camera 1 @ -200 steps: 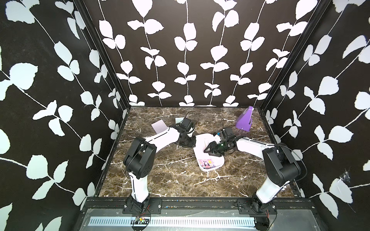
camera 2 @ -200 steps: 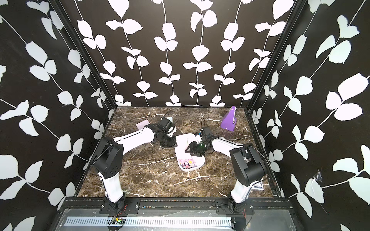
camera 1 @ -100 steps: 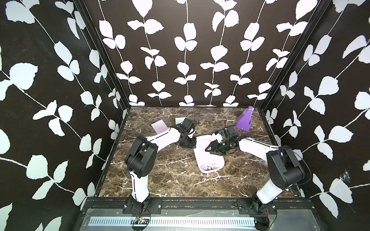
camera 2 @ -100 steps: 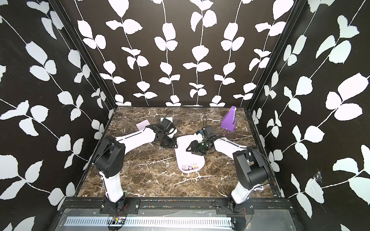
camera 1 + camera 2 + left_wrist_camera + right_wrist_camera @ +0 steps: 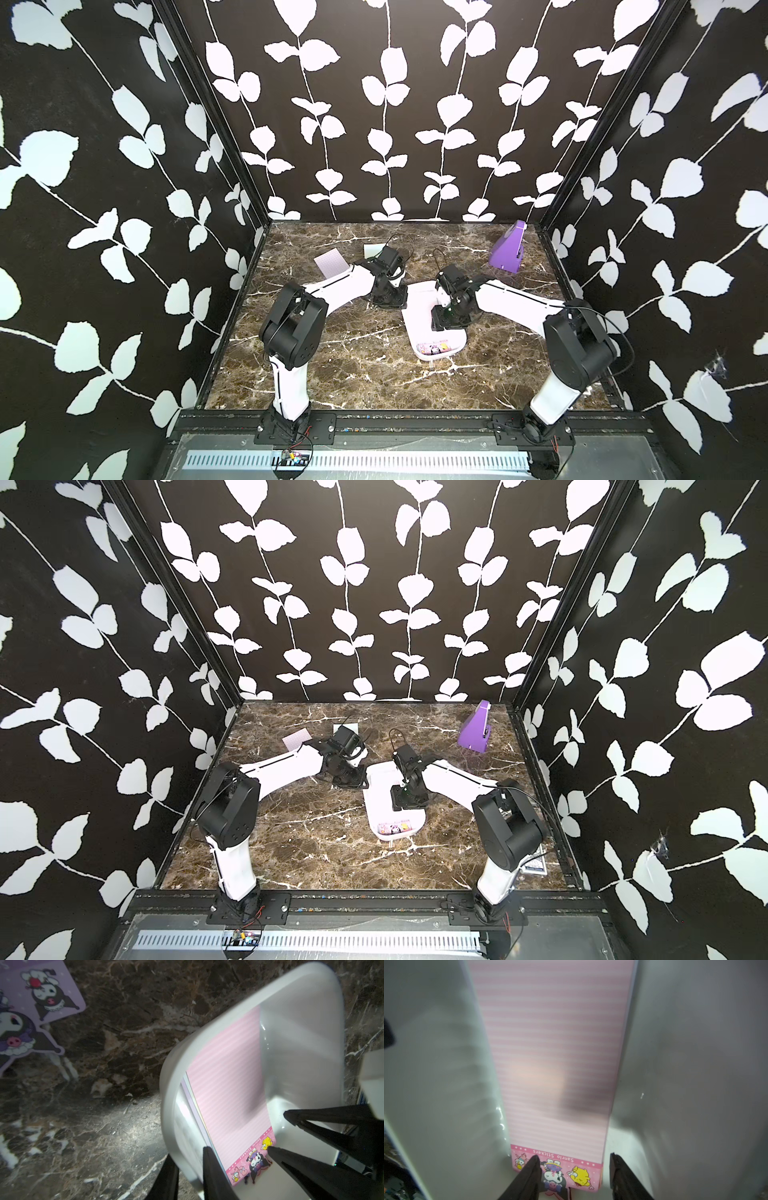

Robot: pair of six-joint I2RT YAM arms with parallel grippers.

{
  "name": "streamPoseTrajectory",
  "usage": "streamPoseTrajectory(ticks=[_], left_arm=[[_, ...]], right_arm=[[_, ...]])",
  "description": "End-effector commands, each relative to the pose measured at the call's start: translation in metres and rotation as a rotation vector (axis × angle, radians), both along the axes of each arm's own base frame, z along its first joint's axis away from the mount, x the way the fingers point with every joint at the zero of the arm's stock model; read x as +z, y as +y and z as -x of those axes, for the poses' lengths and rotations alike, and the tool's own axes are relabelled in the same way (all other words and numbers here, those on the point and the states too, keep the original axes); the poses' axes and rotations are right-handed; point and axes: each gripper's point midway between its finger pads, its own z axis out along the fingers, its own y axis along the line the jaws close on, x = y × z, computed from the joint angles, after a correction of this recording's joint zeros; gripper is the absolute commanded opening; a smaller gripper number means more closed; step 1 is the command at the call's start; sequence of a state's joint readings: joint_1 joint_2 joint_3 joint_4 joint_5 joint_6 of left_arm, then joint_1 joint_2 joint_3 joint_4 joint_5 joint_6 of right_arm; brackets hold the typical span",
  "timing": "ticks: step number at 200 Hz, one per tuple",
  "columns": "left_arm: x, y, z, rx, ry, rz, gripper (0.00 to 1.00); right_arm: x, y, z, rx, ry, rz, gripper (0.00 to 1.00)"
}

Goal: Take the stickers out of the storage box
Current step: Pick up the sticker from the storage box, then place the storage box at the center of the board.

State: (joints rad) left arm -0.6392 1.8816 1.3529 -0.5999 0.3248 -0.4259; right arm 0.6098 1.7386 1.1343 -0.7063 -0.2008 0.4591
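The storage box [image 5: 301, 1022], a shallow white tray of smooth glossy plastic with rounded corners, lies on the brown marble-veined desk [image 5: 353, 365]. The left pincer [image 5: 188, 1152] is clamped on one of its long side walls: one black tapered finger [image 5: 212, 1172] sits inside against the wall and its partner outside, with the rim between them. Flat on the box floor, just inside that gripped wall, lie the stickers [image 5: 556, 1064], a stack of thin, long rectangular sheets. The top sheet is pink with fine paler stripes and has a darker pink band of small cartoon characters at one short end. Lilac and pale edges of the lower sheets show on the side nearest the left pincer. The stack's long axis runs along the box's long axis. Its cartoon end points at the right pincer [image 5: 573, 1157], and the striped length stretches away toward the box's other end. The right pincer has its fingers spread apart and grips nothing: one fingertip [image 5: 534, 1165] is over the cartoon band, the other over bare white floor just beside the stack's long edge. Whether either tip touches cannot be told. A purple wedge-shaped object [image 5: 507, 253] stands on the desk, well apart from both pincers
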Motion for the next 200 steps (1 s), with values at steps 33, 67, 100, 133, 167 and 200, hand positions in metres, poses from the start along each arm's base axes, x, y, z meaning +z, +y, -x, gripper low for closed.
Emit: streamPoseTrajectory(ticks=[33,67,100,133,167,200], left_arm=[[0.005,0.000,0.005,-0.017,0.005,-0.004,0.24],[0.003,0.001,0.006,-0.017,0.009,-0.009,0.24],[0.002,0.000,0.006,-0.016,0.014,-0.003,0.24],[0.002,0.000,0.006,-0.015,0.013,-0.002,0.24],[-0.001,0.000,0.007,-0.016,0.017,-0.005,0.24],[-0.002,0.000,0.007,-0.016,0.018,-0.004,0.24]], right_arm=[[-0.032,0.000,0.009,0.008,0.077,0.049,0.62],[-0.027,0.028,0.011,-0.017,0.092,-0.133,0.62],[-0.008,0.038,0.000,-0.059,0.066,-0.272,0.61],[0.007,0.043,-0.013,-0.125,0.057,-0.462,0.61],[0.014,0.046,-0.018,-0.164,0.068,-0.584,0.60],[0.019,0.044,-0.018,-0.166,0.057,-0.590,0.60]])
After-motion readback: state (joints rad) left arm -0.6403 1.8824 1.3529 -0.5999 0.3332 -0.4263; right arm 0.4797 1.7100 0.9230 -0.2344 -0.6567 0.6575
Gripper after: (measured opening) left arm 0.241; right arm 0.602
